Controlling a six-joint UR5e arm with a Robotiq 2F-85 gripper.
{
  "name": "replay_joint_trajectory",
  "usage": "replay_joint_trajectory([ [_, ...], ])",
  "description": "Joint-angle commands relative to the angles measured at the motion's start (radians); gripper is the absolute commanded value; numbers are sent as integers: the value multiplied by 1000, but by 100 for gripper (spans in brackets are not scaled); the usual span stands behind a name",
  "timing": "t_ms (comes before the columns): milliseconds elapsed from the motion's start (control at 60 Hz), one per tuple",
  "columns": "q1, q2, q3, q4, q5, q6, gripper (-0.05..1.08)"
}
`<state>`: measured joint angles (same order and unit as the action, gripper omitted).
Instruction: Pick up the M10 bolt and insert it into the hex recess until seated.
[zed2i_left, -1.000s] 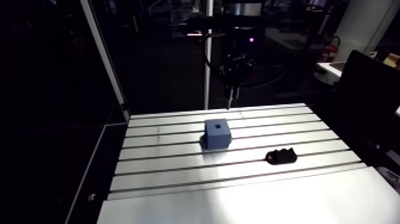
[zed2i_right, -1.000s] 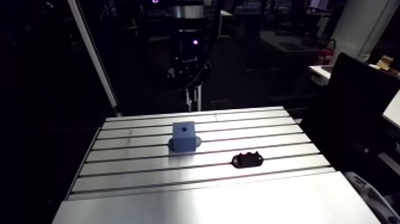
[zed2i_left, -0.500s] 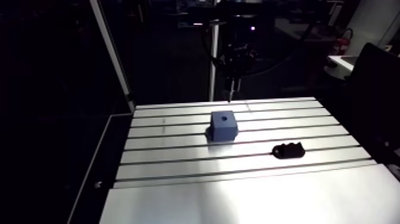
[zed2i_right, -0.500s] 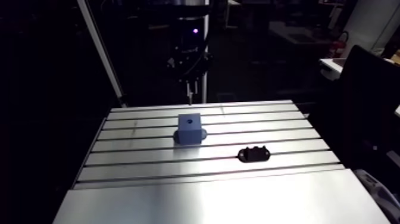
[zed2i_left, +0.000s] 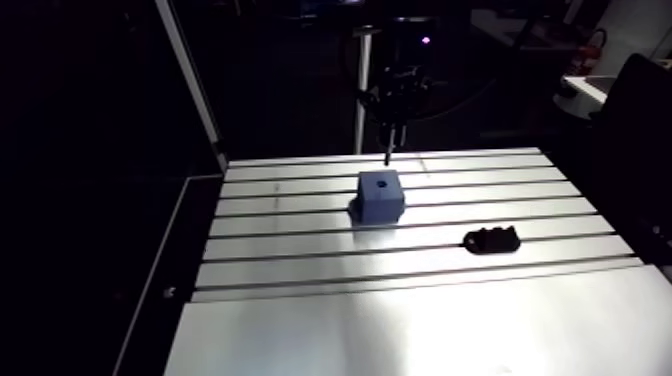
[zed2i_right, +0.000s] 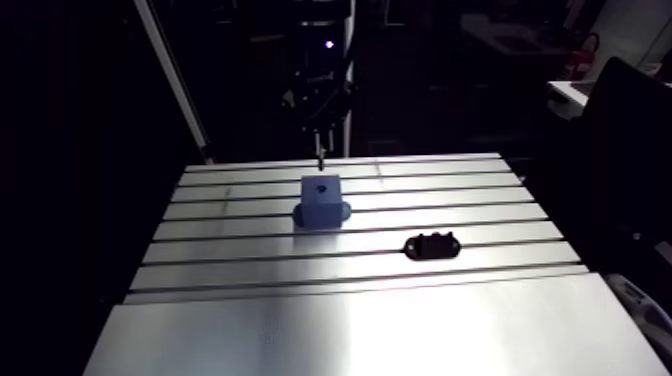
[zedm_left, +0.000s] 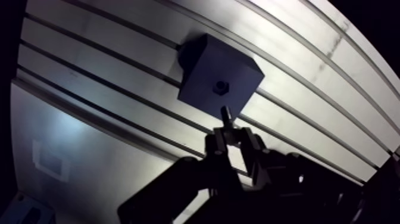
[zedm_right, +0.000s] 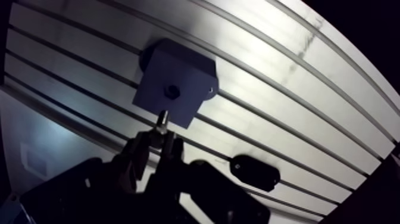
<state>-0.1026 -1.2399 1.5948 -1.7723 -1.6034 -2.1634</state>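
M10 bolt (zedm_left: 225, 114): shank down, by blue block (zedm_left: 205, 68) edge | hex recess (zedm_left: 219, 87): empty, block top

Bare aluminium on table (zed2i_left: 400, 320), smooth, satin sheen under glare. Matt, smooth plastic look on blue block (zed2i_left: 381, 194). Dull grey metal for bolt (zedm_left: 225, 113); matt black finish on small fixture (zed2i_right: 432, 244).
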Motion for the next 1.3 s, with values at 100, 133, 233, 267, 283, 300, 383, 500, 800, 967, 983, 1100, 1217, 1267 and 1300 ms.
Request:
replay_joint_trajectory([
  [100, 6, 26, -5, -5, 1, 8, 104],
  [133, 6, 26, -5, -5, 1, 13, 104],
  [233, 6, 26, -2, -5, 1, 21, 104],
  [267, 6, 26, -1, -5, 3, 21, 104],
  [283, 5, 26, 2, -6, 3, 21, 104],
  [300, 5, 26, 2, -6, 3, 21, 104],
  [383, 5, 27, 7, -8, 3, 23, 104],
  [500, 6, 29, 13, -27, 1, 21, 104],
  [800, 6, 38, 18, -40, 1, 23, 104],
  [967, 7, 41, 17, -45, 1, 23, 104],
  [983, 7, 41, 17, -45, 1, 23, 104],
  [1100, 9, 45, 18, -46, 3, 23, 104],
  [1217, 9, 53, 18, -46, 3, 24, 104],
  [1267, 9, 53, 20, -46, 3, 25, 104],
  [1300, 9, 53, 20, -46, 3, 26, 104],
])
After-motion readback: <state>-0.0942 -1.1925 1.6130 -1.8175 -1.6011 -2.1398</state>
